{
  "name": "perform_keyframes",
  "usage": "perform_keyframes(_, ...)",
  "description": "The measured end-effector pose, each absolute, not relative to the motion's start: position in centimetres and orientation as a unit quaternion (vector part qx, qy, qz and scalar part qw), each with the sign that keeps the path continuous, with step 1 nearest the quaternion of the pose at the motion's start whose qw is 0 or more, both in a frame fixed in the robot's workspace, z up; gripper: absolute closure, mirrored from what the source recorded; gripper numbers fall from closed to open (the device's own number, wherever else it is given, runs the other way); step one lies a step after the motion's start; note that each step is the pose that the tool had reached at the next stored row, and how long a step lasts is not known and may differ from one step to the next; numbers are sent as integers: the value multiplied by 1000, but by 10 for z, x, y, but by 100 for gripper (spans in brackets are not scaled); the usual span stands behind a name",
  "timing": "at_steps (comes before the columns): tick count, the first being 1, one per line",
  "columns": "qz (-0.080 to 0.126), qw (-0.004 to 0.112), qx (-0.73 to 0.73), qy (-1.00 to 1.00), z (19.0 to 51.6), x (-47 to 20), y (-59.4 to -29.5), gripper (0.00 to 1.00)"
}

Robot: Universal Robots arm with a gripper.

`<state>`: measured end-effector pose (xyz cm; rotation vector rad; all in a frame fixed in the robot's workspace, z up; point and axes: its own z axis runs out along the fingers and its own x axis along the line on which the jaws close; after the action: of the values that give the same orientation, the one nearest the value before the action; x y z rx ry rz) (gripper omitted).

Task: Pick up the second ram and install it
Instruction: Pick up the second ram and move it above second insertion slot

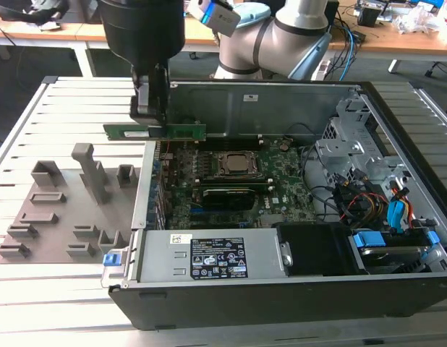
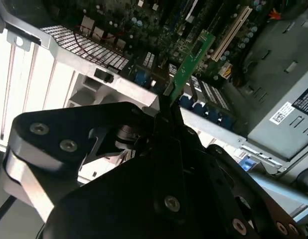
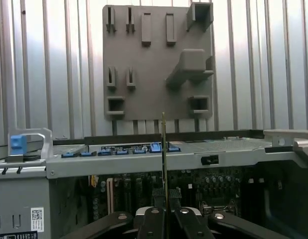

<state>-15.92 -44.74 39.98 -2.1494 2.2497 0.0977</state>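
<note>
The second ram (image 1: 155, 131), a long green stick, hangs level in the air over the edge of the open computer case on the exterior view's left. My gripper (image 1: 152, 120) is shut on its top edge, coming down from above. In the second wrist view the ram (image 2: 192, 60) sticks out past the black fingers (image 2: 162, 108), with the motherboard beneath it. The first wrist view shows the ram (image 3: 164, 149) edge-on, clamped in my gripper (image 3: 164, 193). The motherboard (image 1: 281, 181) with its CPU socket (image 1: 238, 165) lies just to the exterior view's right of the stick.
The grey holder tray (image 1: 64, 210) lies on the slatted metal table (image 1: 35, 289) to the exterior view's left of the case. The case's raised back wall (image 1: 260, 108) stands behind the ram. A power supply (image 1: 216, 256), drive cage (image 1: 354, 144) and cables (image 1: 375, 210) crowd the case.
</note>
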Motion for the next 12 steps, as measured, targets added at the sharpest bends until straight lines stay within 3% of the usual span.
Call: perform_keyframes(12,31,14,-690,723,399,-110,-447,86)
